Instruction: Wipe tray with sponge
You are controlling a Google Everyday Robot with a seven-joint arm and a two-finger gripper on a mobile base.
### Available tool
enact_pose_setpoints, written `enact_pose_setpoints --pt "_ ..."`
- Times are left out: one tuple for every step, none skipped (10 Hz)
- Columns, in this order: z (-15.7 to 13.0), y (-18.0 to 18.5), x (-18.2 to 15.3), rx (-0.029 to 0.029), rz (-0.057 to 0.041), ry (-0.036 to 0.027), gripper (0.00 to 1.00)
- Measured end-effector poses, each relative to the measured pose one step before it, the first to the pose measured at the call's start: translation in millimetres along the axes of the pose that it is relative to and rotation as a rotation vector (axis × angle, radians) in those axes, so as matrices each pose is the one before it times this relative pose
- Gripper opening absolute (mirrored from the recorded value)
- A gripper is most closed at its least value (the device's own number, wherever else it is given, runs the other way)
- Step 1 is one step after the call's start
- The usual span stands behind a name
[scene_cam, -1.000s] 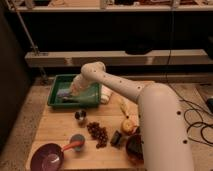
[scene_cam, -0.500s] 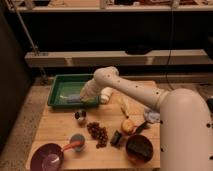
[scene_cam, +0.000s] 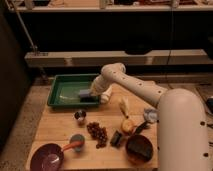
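Note:
The green tray lies at the back left of the wooden table. Inside it, near its right end, rests the pale blue-grey sponge. My white arm arches over from the right and bends down into the tray. Its gripper is shut on the sponge and presses it against the tray floor. The arm's wrist hides the tray's right rim.
In front of the tray stand a small metal cup, dark grapes and a teal cup. A purple bowl sits front left, a dark bowl front right. A banana and blue cloth lie right.
The gripper and the sponge have slid from the left part of the tray toward its right end. The arm's elbow swung right with them.

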Motion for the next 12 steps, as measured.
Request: enact_pose_setpoints --pt "6.23 -11.14 1.48 0.01299 0.00231 0.01208 0.00" --pt "15.89 -20.09 -3.81 0.01710 0.00662 0.01697 0.00" --pt "13.27 -15.61 -6.80 0.01010 0.00536 0.00824 0.00" --pt "10.02 -10.99 -7.48 0.00645 0.00224 0.00295 0.00" --pt "12.82 -13.89 -7.80 0.00599 0.00200 0.00152 0.00" --pt "9.63 -9.46 -10.90 0.00147 0.00232 -0.01067 0.00" --pt "7.04 -5.50 -13.55 -0.00066 -0.00358 -0.02041 0.00" --pt "3.34 -1.34 -12.64 -0.00121 -0.00973 -0.02482 0.00" --pt "-0.14 4.13 -16.10 -0.00319 -0.01672 -0.03770 0.00" --pt "-3.58 8.23 -11.49 -0.00644 -0.01451 -0.03454 0.00" --pt "-3.65 8.04 -9.12 -0.00715 -0.01178 -0.02631 0.00" --pt "-8.08 17.51 -14.51 -0.01934 -0.01994 -0.04259 0.00"
